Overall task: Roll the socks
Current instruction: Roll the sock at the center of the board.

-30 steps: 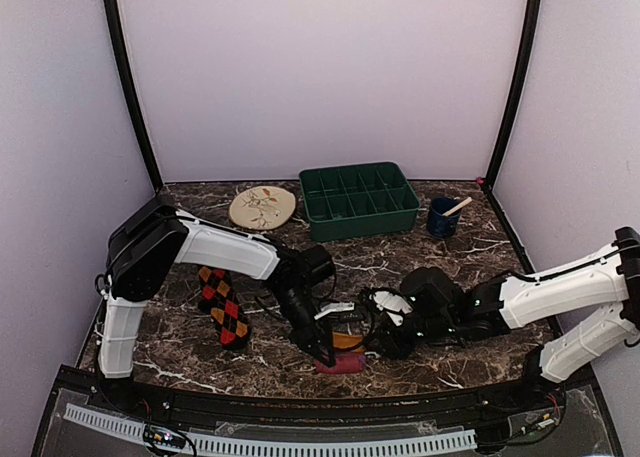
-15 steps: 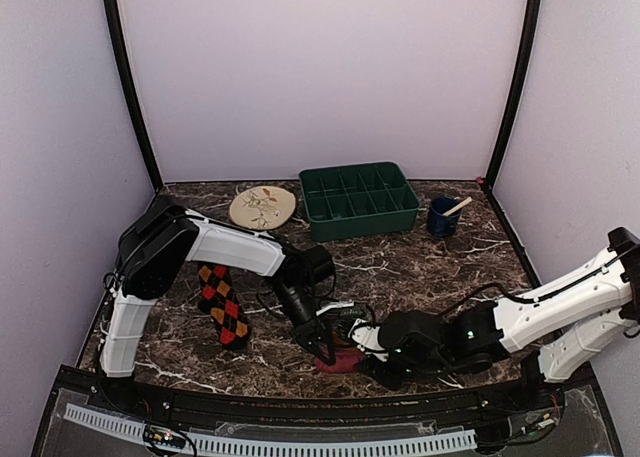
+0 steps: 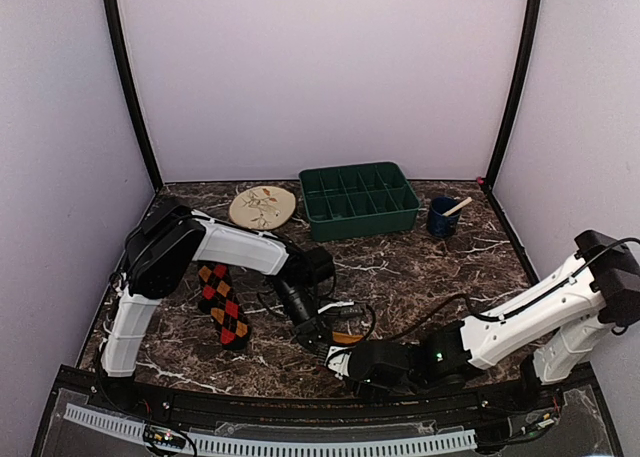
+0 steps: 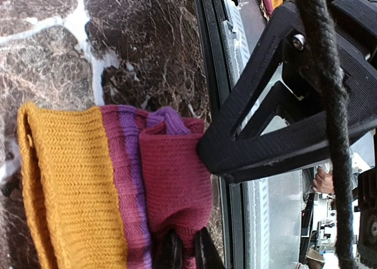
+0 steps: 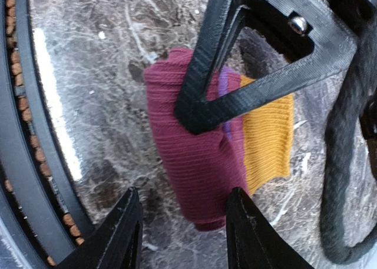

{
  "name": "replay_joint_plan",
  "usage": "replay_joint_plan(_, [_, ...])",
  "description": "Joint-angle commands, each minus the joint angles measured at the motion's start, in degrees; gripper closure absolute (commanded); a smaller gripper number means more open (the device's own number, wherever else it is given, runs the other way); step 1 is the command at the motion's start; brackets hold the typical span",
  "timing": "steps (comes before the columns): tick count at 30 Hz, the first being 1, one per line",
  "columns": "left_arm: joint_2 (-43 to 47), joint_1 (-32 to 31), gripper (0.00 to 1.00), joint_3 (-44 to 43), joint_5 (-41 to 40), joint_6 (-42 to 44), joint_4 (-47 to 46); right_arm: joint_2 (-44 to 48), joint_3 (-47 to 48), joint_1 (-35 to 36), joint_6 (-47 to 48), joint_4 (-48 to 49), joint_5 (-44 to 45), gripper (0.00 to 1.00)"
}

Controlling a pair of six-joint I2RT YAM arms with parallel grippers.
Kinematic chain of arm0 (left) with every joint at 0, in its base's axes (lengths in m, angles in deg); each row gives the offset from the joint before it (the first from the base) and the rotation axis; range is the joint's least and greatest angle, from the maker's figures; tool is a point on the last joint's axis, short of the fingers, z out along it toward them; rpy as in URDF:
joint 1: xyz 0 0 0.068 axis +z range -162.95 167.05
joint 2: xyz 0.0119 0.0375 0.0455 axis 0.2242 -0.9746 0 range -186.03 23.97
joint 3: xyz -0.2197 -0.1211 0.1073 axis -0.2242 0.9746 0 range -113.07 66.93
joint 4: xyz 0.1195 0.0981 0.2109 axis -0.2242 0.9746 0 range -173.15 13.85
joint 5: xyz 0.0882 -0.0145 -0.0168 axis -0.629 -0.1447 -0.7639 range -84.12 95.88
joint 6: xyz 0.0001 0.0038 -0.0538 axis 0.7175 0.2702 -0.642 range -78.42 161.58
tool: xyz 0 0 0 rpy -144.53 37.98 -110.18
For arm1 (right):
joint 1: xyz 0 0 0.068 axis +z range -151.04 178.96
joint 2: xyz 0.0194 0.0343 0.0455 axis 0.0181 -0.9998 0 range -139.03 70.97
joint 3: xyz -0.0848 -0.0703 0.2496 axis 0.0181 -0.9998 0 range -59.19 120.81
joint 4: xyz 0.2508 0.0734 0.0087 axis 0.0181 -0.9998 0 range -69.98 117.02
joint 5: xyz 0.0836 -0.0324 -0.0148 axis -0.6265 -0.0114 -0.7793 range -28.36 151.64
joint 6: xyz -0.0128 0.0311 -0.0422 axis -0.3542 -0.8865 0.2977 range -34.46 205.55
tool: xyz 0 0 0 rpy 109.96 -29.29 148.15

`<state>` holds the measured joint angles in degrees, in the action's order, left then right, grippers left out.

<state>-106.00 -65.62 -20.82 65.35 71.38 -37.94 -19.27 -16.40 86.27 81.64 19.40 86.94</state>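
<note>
Fabric is what my left pincer (image 4: 187, 246) is clenched on: a tight pinch of the magenta sock (image 4: 172, 181), bunched into a loose roll right at my fingertips. Its orange-yellow cuff is on the outer layer, with a sliver of purple toe tucked beside it. I judge I hold it this way so that the roll cannot spring apart while my right pincer (image 5: 184, 193) faces it from the opposite side. That one stands released, jaws spread with the end of the roll between them; whether either pad touches the knit I cannot tell. Spread like that, it looks set to take the bundle over or press the fold tighter. Under both pincers the roll lies on the marble table (image 3: 400, 267), close to its near edge. The black argyle sock (image 3: 222, 305) lies flat and untouched, well apart to the left of my left pincer.
</note>
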Motion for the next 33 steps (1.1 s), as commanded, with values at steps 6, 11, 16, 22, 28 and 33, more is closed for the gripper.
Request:
replay_joint_plan(6, [-2.7,0.3,1.00,-1.3,-0.9,1.8,3.4,-5.0,3.1,0.4,7.2,-1.1,3.7,0.58])
replay_joint_plan(11, [-3.2,0.5,1.00,-1.9,-0.4,2.1,3.9,-6.9,3.5,0.2,7.7,-2.1,2.1,0.64])
replay_joint_plan(16, [-3.5,0.5,1.00,-2.4,-0.1,2.2,4.3,-8.9,4.4,-1.0,7.3,-4.1,-0.3,0.71])
replay_joint_plan(22, [-3.5,0.7,0.96,-2.8,-1.0,1.0,4.1,-10.6,4.7,-3.5,5.8,-6.0,-4.3,0.80])
replay_joint_plan(28, [-2.8,1.5,0.85,-3.1,-3.4,-1.8,3.0,-12.3,6.4,-5.7,4.6,-8.3,-8.2,0.86])
replay_joint_plan(33, [-0.1,2.4,0.77,-1.5,-3.1,-3.7,0.7,-12.9,6.9,-6.8,4.0,-8.8,-10.7,0.89])
